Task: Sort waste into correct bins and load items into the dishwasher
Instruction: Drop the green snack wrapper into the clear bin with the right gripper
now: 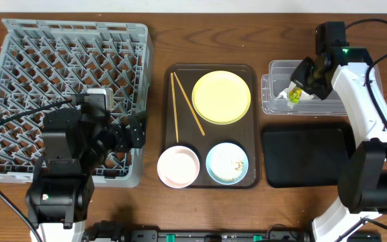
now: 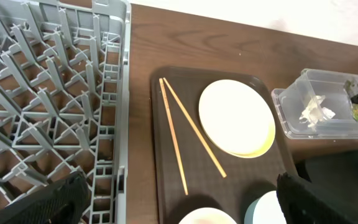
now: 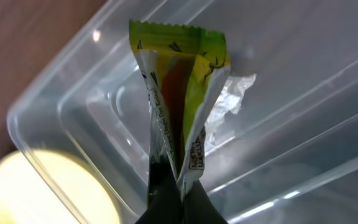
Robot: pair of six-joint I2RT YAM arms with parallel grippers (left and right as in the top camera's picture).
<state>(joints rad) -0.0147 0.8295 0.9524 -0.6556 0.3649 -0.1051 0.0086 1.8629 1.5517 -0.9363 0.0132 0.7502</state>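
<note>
My right gripper (image 3: 178, 180) is shut on the yellow-green snack wrapper (image 3: 176, 99) and holds it over the clear plastic tub (image 1: 279, 99); the wrapper also shows from overhead (image 1: 293, 95). A crumpled white tissue (image 3: 229, 102) lies in the tub. My left gripper (image 2: 179, 202) is open and empty over the grey dish rack's (image 1: 59, 81) right edge. On the brown serving tray (image 1: 173, 134) sit the yellow plate (image 1: 221, 97), chopsticks (image 1: 180, 107), white bowl (image 1: 179, 167) and light blue bowl (image 1: 227, 163) with beige crumbs. The black tray (image 1: 308, 158) lies in front of the tub.
The dish rack fills the left of the wooden table (image 1: 156, 47). The right arm (image 1: 365, 107) reaches over the right side. Cables run along the left front edge.
</note>
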